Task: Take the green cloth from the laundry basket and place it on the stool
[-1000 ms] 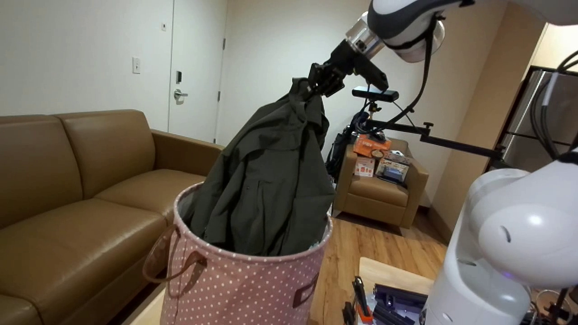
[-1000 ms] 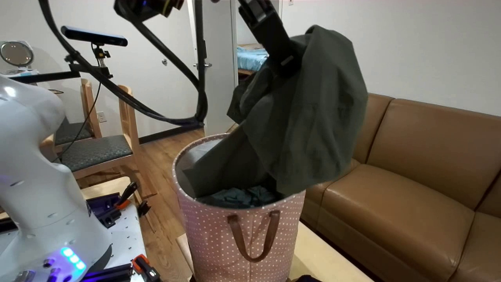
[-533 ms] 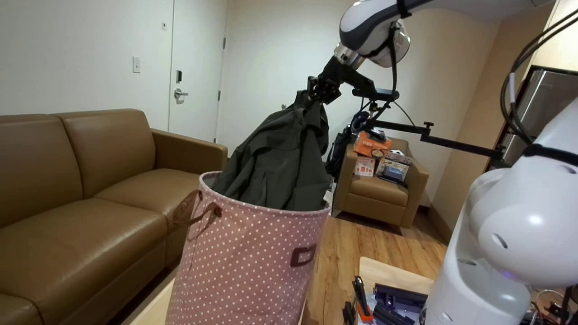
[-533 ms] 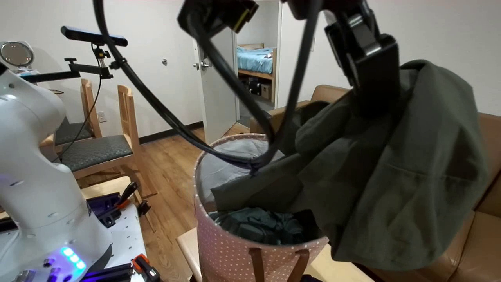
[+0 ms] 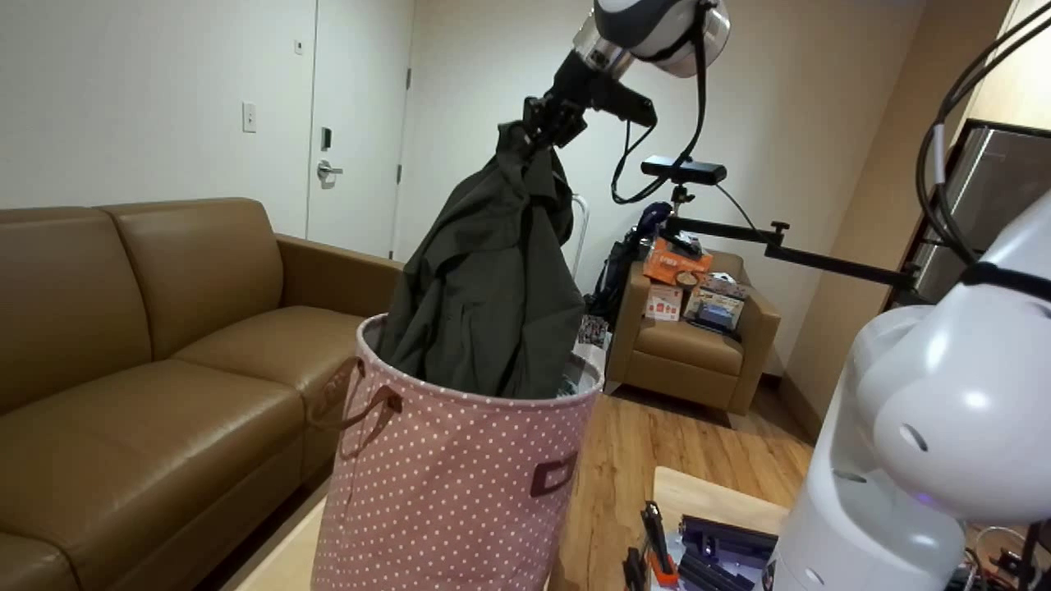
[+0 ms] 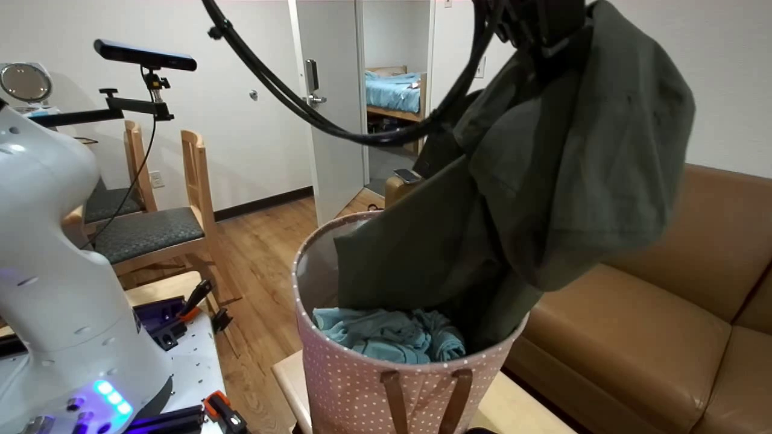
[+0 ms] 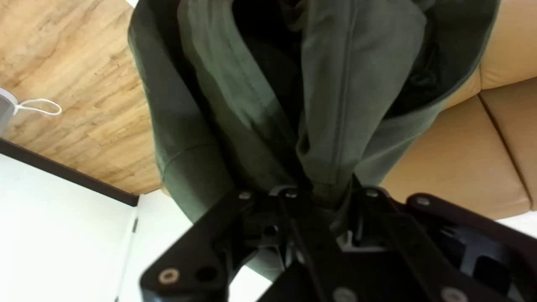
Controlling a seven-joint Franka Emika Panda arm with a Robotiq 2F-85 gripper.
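The green cloth (image 5: pixel 501 279) is a dark olive garment hanging from my gripper (image 5: pixel 534 135). Its lower part is inside the laundry basket (image 5: pixel 460 484), and in an exterior view (image 6: pixel 603 163) a fold bulges out beyond the basket's rim on the sofa side. The basket is pink with white dots and also shows in an exterior view (image 6: pixel 356 392). In the wrist view my gripper (image 7: pixel 329 197) is shut on a bunched part of the cloth (image 7: pixel 344 84), with fabric between its fingers. I cannot tell which thing is the stool.
Teal clothing (image 6: pixel 392 334) lies inside the basket. A pale wooden surface (image 6: pixel 525 410) is under the basket. A brown sofa (image 5: pixel 205 394) stands alongside. A black cable (image 6: pixel 338 129) loops from the arm. Wooden chairs (image 6: pixel 151 232) and a tool-covered table (image 6: pixel 196 367) are near the robot base.
My gripper has moved towards the sofa, dipped, then risen with the cloth. The basket has shifted and changed its tilt. More of the teal clothing shows inside it.
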